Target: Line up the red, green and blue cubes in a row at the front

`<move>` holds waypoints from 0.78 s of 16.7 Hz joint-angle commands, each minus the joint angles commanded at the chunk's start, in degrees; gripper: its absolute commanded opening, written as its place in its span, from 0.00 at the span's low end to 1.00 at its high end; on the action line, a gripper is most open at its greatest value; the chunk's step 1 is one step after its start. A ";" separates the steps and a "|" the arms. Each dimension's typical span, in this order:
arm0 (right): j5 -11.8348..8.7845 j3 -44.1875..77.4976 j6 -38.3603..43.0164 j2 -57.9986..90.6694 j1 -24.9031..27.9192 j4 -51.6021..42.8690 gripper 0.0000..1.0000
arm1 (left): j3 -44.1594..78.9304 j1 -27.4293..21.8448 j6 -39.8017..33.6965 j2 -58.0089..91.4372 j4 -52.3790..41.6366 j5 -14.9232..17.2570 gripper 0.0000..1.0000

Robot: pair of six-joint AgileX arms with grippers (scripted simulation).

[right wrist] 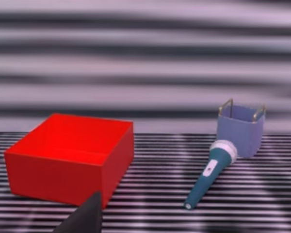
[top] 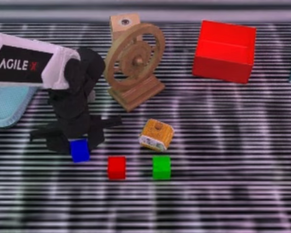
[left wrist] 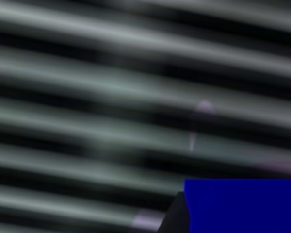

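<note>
My left gripper is at the front left of the table, shut on the blue cube. In the left wrist view the blue cube fills the corner, with one dark finger against its side. The red cube rests to its right, and the green cube sits farther right at the same depth. The blue cube lies slightly farther back than those two. My right arm is out of the top view. In the right wrist view only one dark fingertip shows, with nothing held.
An orange-topped toy block sits just behind the green cube. A wooden wheel toy stands at the back centre and a large red open box at the back right. A teal microphone and a bluish basket lie beyond it.
</note>
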 joint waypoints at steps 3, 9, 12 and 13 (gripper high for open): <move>0.00 0.00 0.00 0.00 0.00 0.00 1.00 | 0.00 0.00 0.00 0.00 0.00 0.00 0.00; 0.00 0.00 0.00 0.00 0.00 0.00 1.00 | 3.71 0.64 0.27 -3.88 -7.00 -0.58 0.00; 0.00 0.00 0.00 0.00 0.00 0.00 1.00 | 6.83 1.03 0.28 -6.58 -13.11 -0.58 0.00; 0.00 0.00 0.00 0.00 0.00 0.00 1.00 | 7.55 1.13 0.31 -7.31 -14.33 -0.57 0.00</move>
